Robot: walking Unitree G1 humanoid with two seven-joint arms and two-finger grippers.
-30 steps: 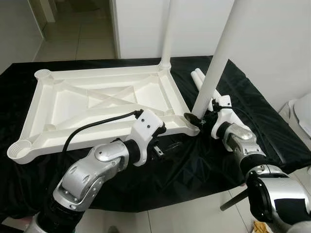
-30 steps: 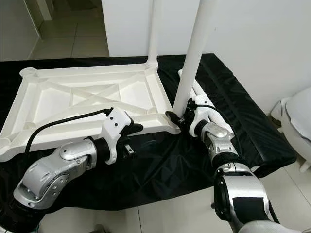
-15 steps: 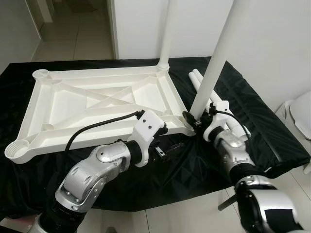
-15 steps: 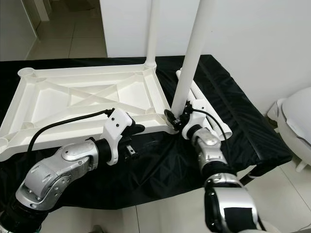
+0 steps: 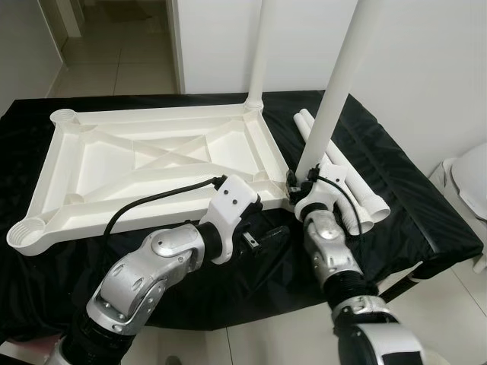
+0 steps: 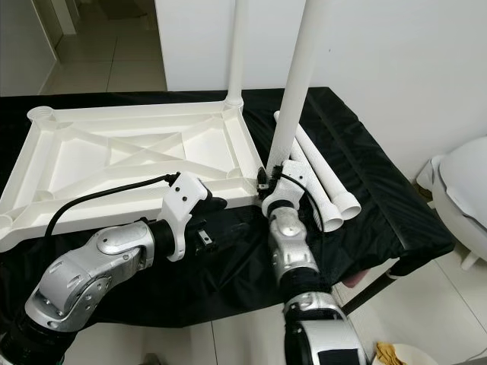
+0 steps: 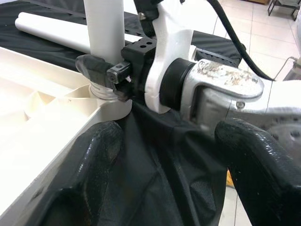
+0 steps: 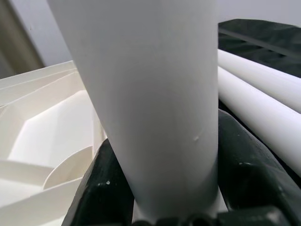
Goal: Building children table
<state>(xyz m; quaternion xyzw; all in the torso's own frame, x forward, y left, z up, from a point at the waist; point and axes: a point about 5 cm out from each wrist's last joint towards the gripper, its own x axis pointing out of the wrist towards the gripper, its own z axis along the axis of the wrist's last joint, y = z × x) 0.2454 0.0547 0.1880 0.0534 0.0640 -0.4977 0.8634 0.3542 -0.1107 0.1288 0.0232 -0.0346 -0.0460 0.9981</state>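
The white plastic tabletop (image 5: 152,163) lies upside down on the black cloth (image 5: 396,175), ribbed underside up, and I place everything else by it. At its far right corner a white leg (image 5: 259,46) already stands upright in its socket. At its near right corner my right gripper (image 5: 297,185) is clenched on the base of a second leg (image 5: 335,84), my black fingers (image 8: 101,188) pressed on either side of the tube just above the corner socket (image 7: 110,96). The leg stands in that socket, leaning slightly away from the tabletop towards the right. In my left wrist view a threaded collar shows where the tube meets the socket; I cannot tell how far in it sits.

My left gripper (image 5: 262,236) hangs just off the tabletop's near edge, over the cloth and beside that same corner, its two fingers (image 7: 94,160) spread wide and holding nothing.

Two spare legs (image 5: 342,171) lie side by side on the cloth just right of the tabletop, beyond my right wrist. The tabletop's two left corner sockets (image 5: 30,230) stand bare.
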